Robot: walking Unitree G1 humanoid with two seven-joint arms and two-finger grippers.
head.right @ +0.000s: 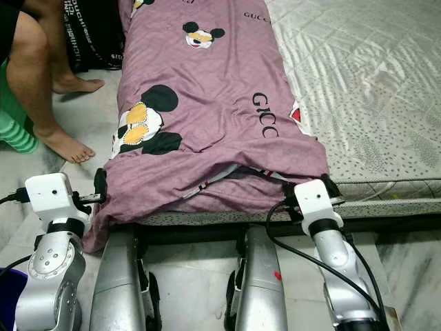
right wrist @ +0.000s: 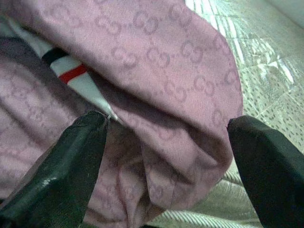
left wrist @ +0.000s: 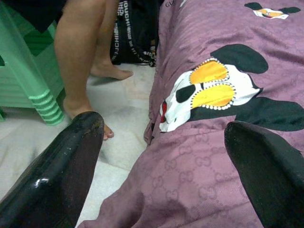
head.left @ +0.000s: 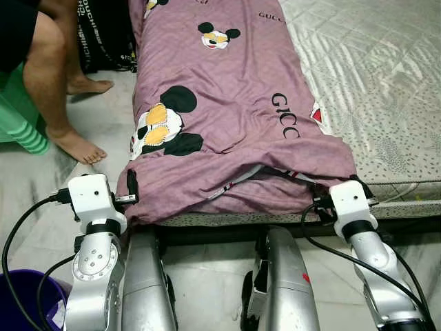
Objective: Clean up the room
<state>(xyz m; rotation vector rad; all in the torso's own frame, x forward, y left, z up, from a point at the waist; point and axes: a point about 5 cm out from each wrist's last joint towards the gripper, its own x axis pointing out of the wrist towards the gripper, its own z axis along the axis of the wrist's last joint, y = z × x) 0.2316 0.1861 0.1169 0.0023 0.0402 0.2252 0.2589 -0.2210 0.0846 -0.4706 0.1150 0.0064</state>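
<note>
I see a bed [head.left: 386,103] with a pale quilted mattress cover, and a purple blanket [head.left: 227,110] printed with cartoon mice and lettering lies folded lengthwise along its left side, the near end bunched and hanging over the foot edge. The floor [head.left: 103,124] is light marble-look tile; standing on it left of the bed are a person's bare feet [head.left: 77,145], the leg of a green plastic stool [head.left: 27,134] and a black bag [head.left: 103,41] against the bed's side. A purple bucket [head.left: 21,300] stands on the floor at near left.
</note>
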